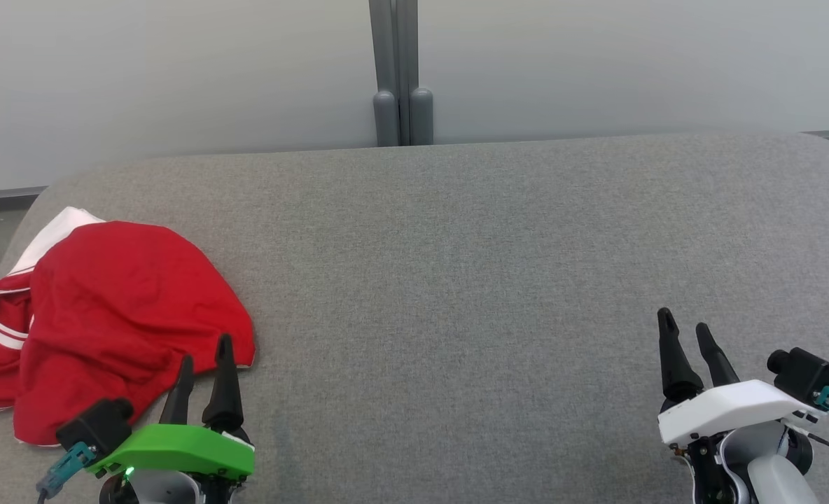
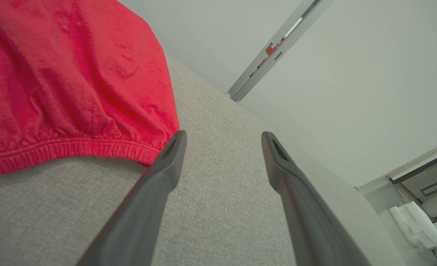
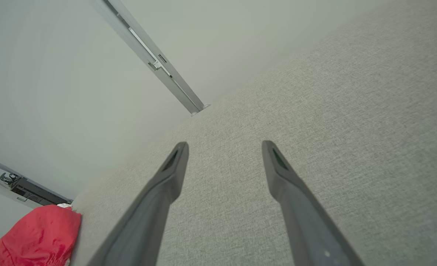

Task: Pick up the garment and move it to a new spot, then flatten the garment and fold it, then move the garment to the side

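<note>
The garment (image 1: 106, 308) is red with white stripes and lies crumpled at the left end of the grey fabric surface (image 1: 470, 280). My left gripper (image 1: 206, 348), green-backed, stands open at the garment's near right edge, holding nothing. In the left wrist view the garment's elastic hem (image 2: 74, 147) lies just left of the left gripper (image 2: 222, 138), whose left fingertip (image 2: 176, 142) is right at the hem. My right gripper (image 1: 684, 323), white-backed, is open over bare fabric at the lower right, far from the garment. The right wrist view has the right gripper (image 3: 224, 147) open and the garment (image 3: 37, 236) at the bottom left.
A pale wall (image 1: 176, 70) with a grey vertical post (image 1: 400, 70) stands behind the surface. The surface's rounded left corner (image 1: 43, 196) is beside the garment, and its far edge runs along the wall. A wide stretch of bare grey fabric lies between my two grippers.
</note>
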`<state>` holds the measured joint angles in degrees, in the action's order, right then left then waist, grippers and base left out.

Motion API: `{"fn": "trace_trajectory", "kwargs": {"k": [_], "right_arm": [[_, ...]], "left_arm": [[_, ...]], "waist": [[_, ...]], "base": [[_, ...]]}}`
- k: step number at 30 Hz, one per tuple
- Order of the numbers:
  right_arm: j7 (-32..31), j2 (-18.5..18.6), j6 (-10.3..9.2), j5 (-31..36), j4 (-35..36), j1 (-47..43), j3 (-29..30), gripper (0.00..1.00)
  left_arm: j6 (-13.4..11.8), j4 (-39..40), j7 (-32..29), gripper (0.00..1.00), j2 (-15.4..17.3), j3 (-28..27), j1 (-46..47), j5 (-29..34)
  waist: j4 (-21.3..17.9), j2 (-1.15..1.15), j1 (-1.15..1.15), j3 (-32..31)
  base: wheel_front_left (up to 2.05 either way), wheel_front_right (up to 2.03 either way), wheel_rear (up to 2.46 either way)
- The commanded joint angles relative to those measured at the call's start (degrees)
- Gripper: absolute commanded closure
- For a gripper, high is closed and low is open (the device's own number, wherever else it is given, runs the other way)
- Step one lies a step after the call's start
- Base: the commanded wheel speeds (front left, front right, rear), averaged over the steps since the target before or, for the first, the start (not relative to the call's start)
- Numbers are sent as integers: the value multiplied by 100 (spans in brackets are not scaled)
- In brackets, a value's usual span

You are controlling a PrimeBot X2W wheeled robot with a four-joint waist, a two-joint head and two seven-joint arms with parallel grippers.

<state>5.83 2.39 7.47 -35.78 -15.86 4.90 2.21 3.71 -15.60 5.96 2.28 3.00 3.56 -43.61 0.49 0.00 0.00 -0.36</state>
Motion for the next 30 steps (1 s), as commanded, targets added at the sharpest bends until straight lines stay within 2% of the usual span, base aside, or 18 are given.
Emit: {"fn": "trace_trajectory", "kwargs": {"k": [1, 30], "right_arm": [[74, 38, 2, 220, 77, 109, -26, 0], [503, 51, 2, 2007, -74, 151, -189, 0]], "left_arm": [[-35, 72, 60, 0, 47, 28, 122, 221], [-83, 151, 488, 0, 64, 276, 134, 1879]], "waist": [[0, 0, 0, -3], [40, 0, 0, -24]], "base": [[0, 0, 0], [0, 0, 0]]}}
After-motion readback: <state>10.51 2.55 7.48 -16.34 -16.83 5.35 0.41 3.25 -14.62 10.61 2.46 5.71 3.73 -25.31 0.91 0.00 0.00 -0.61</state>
